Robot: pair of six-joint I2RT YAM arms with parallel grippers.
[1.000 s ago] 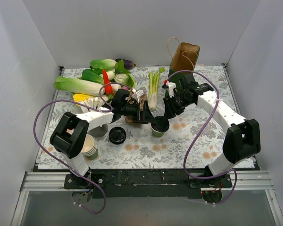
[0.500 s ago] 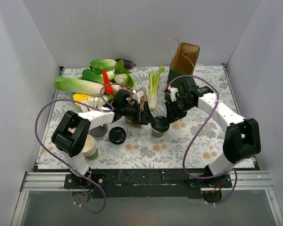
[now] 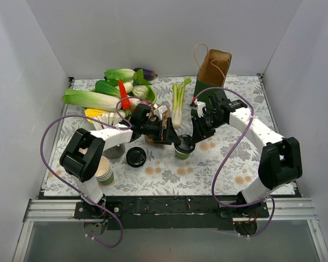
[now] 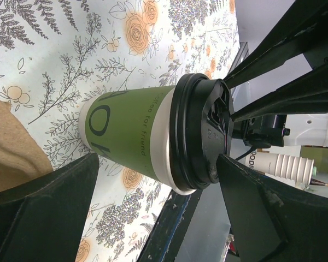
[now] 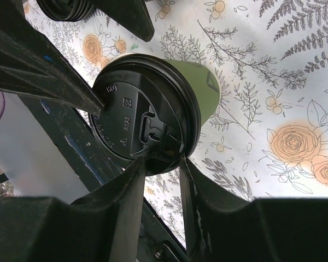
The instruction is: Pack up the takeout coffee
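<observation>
Upright mid-table on flowered cloth [image 3: 229, 164]: small dark green paper cup [image 4: 128, 136] with round black plastic lid [image 5: 136, 125]. Left gripper [image 4: 157, 158] wide open on either side of it, holding nothing. Right gripper [image 5: 161, 161] partly open, tips pressing on the lid, no grip visible. Danger of tipping or denting if pushed off-centre; danger of a crooked lid, leaking later inside tall brown paper bag [image 3: 213, 66] at far edge.

The takeout coffee [image 4: 136, 139], a green cup with a black lid [image 4: 199, 134] on it, stands on the flowered tabletop [image 4: 71, 49]. The left hand [image 4: 157, 158] is spread wide, one finger beside the cup's base and the other beside its lid. Two dark fingers of the right hand [image 4: 229, 98] meet the lid's top. Brown paper [image 4: 11, 147] lies beside the cup's base. Nested cups [image 4: 281, 164] show beyond the lid.
</observation>
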